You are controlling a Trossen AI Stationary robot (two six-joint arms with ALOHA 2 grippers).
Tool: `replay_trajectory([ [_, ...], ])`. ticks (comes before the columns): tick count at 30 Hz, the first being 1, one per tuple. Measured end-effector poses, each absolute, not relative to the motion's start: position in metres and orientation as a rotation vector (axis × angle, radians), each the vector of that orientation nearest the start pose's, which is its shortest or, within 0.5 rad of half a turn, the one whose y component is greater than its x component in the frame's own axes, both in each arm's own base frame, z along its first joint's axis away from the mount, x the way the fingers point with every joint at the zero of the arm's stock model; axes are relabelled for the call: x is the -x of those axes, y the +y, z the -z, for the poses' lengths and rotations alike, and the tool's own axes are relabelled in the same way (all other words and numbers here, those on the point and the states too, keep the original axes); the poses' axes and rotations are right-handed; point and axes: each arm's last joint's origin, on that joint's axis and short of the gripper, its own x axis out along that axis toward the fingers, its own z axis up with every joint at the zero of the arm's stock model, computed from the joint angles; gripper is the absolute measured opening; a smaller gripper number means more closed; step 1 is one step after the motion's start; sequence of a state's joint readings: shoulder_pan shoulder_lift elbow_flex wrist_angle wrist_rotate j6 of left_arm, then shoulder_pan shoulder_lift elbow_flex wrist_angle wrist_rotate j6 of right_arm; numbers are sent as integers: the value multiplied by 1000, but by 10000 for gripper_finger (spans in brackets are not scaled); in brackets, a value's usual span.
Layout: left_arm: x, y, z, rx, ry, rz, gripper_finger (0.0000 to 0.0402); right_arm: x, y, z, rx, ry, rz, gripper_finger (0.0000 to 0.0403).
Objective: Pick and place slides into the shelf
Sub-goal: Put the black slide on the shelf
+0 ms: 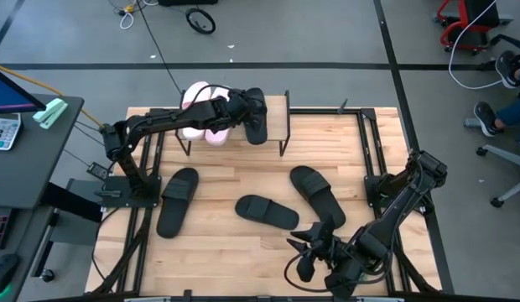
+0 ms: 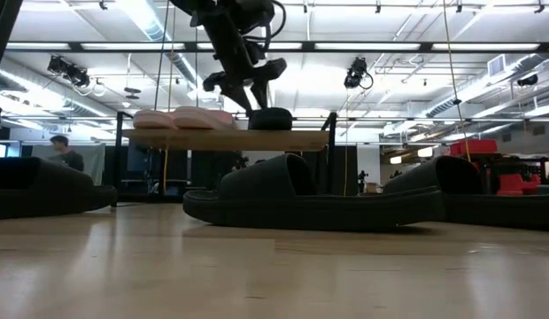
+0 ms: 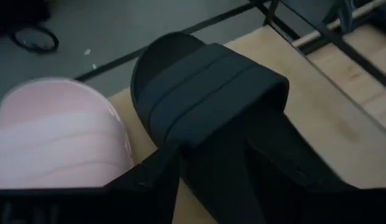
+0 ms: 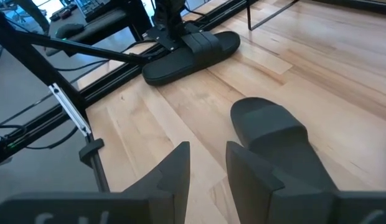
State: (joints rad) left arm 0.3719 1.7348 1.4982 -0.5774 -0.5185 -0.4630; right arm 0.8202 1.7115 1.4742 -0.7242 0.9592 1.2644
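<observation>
The left gripper is part open just above a black slide on the shelf, beside the pink slides. The slide is lying flat there. The right gripper is waiting slightly open, empty, near another black slide.

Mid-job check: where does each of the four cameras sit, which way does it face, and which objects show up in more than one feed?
High view: overhead, straight down on the table; both arms, left gripper at the shelf.
Low view: table height, level across; left gripper above the shelf.
Left wrist view: past its own fingers at the black slide beside the pink slide.
Right wrist view: open right gripper over a floor slide.
Shared: pink slides and shelf appear in high, low, left wrist.
</observation>
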Motion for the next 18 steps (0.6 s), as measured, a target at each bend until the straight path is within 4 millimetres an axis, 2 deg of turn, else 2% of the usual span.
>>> replay_trajectory([
  [9,-347,146,-299,68,784,-889,173,-258,249,-296,-493,406,445,109],
  [18,-336,135,-308,-330,1008,-671,173,-251,255,-296,-480,414,422,109],
])
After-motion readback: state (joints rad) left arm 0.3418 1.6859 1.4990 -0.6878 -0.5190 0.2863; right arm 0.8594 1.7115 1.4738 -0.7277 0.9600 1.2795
